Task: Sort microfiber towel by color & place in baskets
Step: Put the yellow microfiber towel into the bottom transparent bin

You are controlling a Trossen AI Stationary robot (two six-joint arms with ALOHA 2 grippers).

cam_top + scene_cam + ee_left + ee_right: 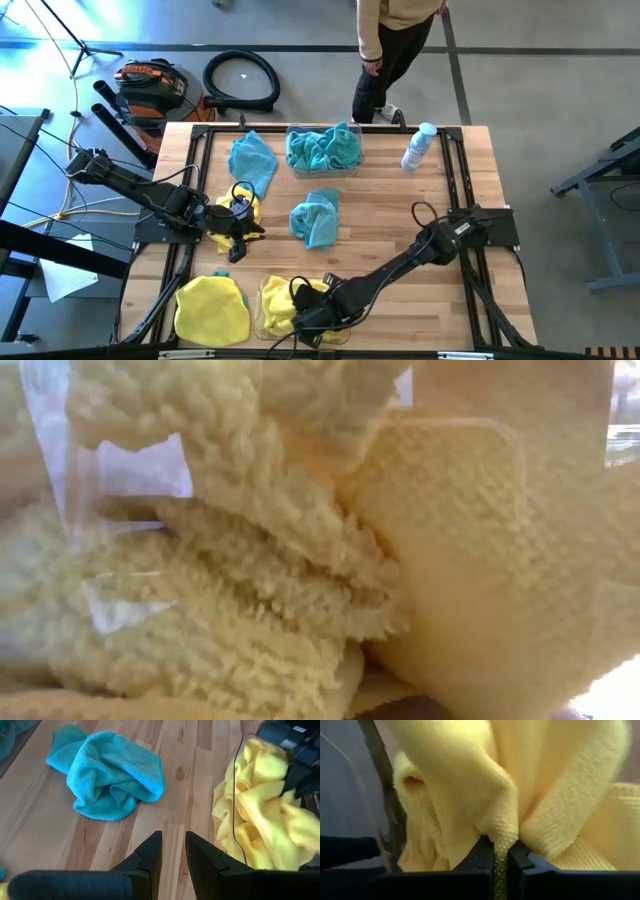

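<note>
- The right gripper [501, 851] pinches a yellow towel [485, 795] over the near basket [262, 322], the cloth bunched with no clear long axis.
- The left gripper [172, 851], fingers slightly apart and holding nothing, hovers above the table [380, 200] near a crumpled teal towel [107, 775].
- The far basket [322, 168] holds teal cloth.

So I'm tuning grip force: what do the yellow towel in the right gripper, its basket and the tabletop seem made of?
The yellow towel pinched in the right gripper looks like soft, matte microfiber: fuzzy looped pile that folds limply. The basket seems clear, glossy, rigid plastic, since cloth shows through its wall. The table looks like light wood planks with visible grain, smooth, possibly sealed.
</note>
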